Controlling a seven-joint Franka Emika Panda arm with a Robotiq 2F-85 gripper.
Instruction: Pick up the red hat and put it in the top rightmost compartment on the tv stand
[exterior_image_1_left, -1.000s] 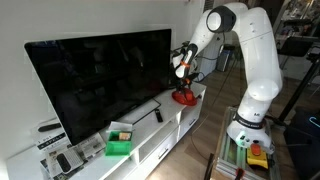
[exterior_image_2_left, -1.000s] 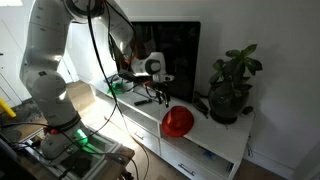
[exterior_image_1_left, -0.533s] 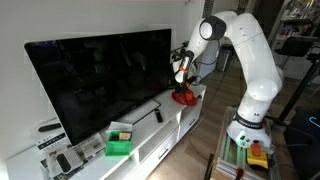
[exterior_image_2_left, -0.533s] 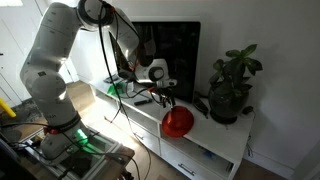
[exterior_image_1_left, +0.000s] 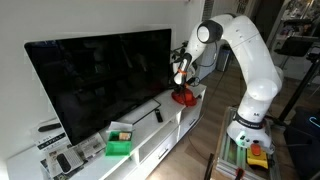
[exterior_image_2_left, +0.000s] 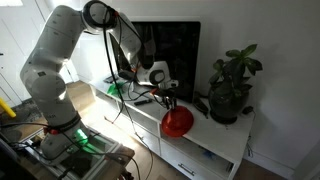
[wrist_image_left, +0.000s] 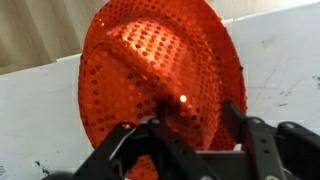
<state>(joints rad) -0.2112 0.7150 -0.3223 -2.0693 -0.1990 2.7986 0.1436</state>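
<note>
White wall backs 1 long tv stand (exterior_image_1_left: 160, 128), whose glossy top runs wider than the 1 black TV (exterior_image_1_left: 100, 78) standing on it. In both exterior views, bare floor lies open in front of the stand's front edge. 1 white robot arm (exterior_image_2_left: 48, 72) reaches over the end of the stand past the TV's side edge. 1 potted plant (exterior_image_2_left: 232, 85) stands at that end, close to the corner. 1 green box (exterior_image_1_left: 120, 147) sits near the opposite end. The 1 red hat (exterior_image_2_left: 178, 122) rests on the top between TV and plant, near the front edge. The gripper (wrist_image_left: 192, 128) hangs right over it, jaws spread apart around the hat's crown; whether they touch cannot be told.
</note>
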